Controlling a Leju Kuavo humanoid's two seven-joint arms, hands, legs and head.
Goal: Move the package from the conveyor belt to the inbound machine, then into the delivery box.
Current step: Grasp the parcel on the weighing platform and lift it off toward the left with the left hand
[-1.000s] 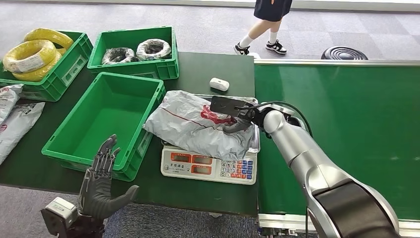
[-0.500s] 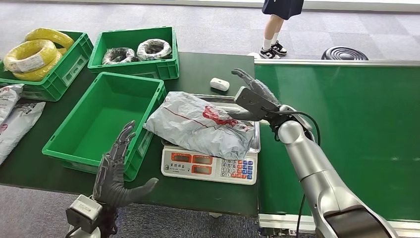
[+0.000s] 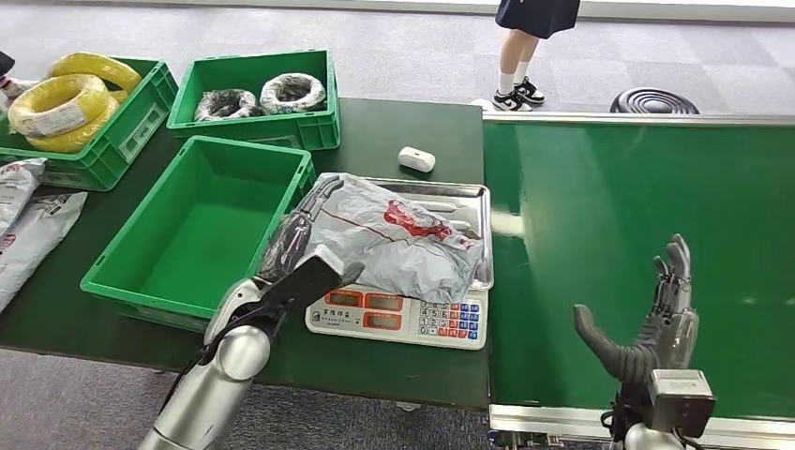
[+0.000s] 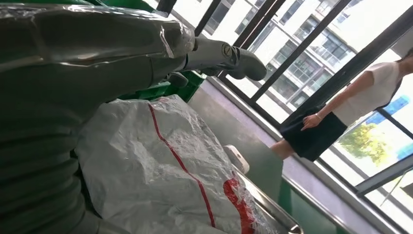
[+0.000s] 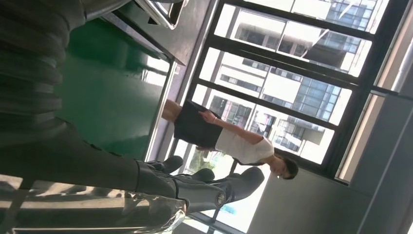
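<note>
The grey plastic package (image 3: 394, 234) with red marks lies on the steel tray (image 3: 469, 192) of the weighing scale (image 3: 398, 319). My left hand (image 3: 298, 239) reaches along the package's left edge, between it and the empty green box (image 3: 202, 230), fingers stretched out and holding nothing. In the left wrist view its fingers (image 4: 214, 51) extend just above the crinkled package (image 4: 160, 180). My right hand (image 3: 656, 319) is raised over the near part of the green conveyor belt (image 3: 637, 206), fingers spread and empty, well away from the package; the right wrist view shows its fingers (image 5: 195, 187) apart.
A small white device (image 3: 415, 158) lies behind the scale. Two green crates hold wrapped coils (image 3: 253, 94) and yellow coils (image 3: 70, 103) at the back left. Grey bags (image 3: 28, 225) lie at the far left. A person (image 3: 525, 47) stands beyond the table.
My right hand left the package and drew back to the near side of the belt. My left hand moved from the near table edge to the package's left side.
</note>
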